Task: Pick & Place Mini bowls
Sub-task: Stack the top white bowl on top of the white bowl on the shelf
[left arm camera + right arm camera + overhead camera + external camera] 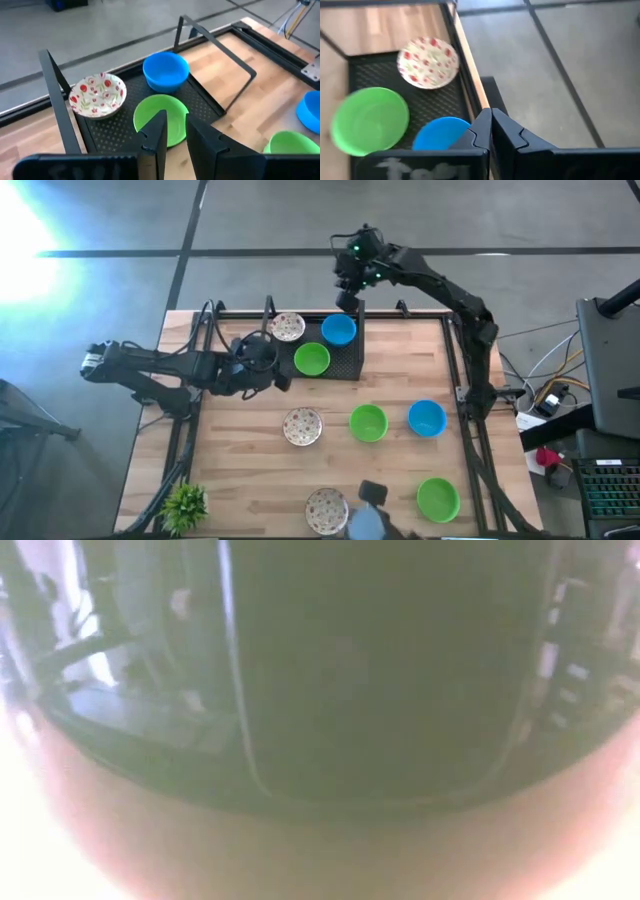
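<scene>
Sitting in the black tray [345,368] — a green bowl [312,359], blue bowl [338,330] and patterned bowl [287,327]. Left tool [175,131], part-open and empty, is held well up above the table; right tool [490,126], closed, is seen above the blue bowl.

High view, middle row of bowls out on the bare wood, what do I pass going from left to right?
Patterned white bowl → green bowl → blue bowl.
</scene>
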{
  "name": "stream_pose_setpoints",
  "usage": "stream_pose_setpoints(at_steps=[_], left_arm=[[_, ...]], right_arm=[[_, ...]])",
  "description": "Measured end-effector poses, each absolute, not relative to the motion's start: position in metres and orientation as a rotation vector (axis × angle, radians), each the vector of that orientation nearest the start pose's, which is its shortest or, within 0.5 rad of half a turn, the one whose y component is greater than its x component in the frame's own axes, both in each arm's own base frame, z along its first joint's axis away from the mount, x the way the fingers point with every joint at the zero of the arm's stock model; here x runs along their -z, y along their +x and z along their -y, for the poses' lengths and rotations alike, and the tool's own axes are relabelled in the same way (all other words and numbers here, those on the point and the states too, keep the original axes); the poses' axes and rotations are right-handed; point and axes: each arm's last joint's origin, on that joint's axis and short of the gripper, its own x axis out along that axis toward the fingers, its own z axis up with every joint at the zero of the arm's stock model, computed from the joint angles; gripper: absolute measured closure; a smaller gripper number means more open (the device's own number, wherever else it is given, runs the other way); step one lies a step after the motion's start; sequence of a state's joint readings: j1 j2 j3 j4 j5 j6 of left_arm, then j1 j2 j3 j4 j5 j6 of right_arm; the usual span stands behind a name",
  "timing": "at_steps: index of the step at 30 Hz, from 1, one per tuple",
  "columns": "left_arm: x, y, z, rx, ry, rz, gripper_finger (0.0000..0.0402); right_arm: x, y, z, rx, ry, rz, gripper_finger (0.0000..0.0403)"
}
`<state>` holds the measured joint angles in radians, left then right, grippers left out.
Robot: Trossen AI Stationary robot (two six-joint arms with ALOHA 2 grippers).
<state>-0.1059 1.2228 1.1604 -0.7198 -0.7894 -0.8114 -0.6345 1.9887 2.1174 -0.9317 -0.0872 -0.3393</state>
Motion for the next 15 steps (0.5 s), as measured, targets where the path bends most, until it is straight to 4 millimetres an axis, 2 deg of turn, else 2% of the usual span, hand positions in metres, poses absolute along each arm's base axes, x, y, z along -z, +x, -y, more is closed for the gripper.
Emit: stream_pose_setpoints(at_steps=[7, 15], left_arm=[[-0.333, 0.242, 0.004, -0.849, -0.444, -0.424, 0.0325], [-0.326, 0.248, -0.002, -0.766, -0.576, -0.507, 0.0325]], right_arm=[[-0.401, 0.333, 0.203, 0.34, -0.035, -0.763, 0.0394], [-0.434, 0.311, 0.156, 0.295, -0.035, -0.672, 0.0394]])
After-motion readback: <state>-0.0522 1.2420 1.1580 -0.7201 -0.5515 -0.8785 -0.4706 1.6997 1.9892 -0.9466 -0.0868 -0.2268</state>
